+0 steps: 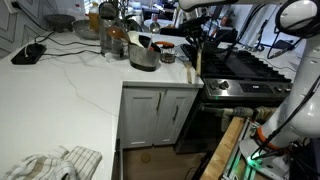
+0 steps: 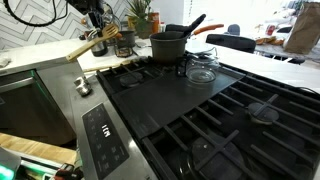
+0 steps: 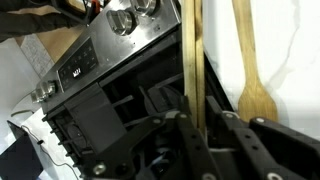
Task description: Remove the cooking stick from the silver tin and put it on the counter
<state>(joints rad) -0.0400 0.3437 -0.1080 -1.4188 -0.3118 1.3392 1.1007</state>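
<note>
1. Fingers of the black Robotiq gripper [image 3: 195,125] are clamped on a slender light tan wooden cooking stick [image 3: 193,60], seen in the wrist view.
2. The stick is held slanted over the white stone counter [image 1: 70,90] at its stove-side edge [image 1: 197,66].
3. The round shiny silver tin [image 1: 144,57] sits near that edge.

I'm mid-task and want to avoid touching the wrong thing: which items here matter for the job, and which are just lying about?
Job:
- cooking stick, held in the gripper in the wrist view
- silver tin
- counter

Lying about:
- amber jars
- cloth
- black pot
- glass lid
- stove
</note>
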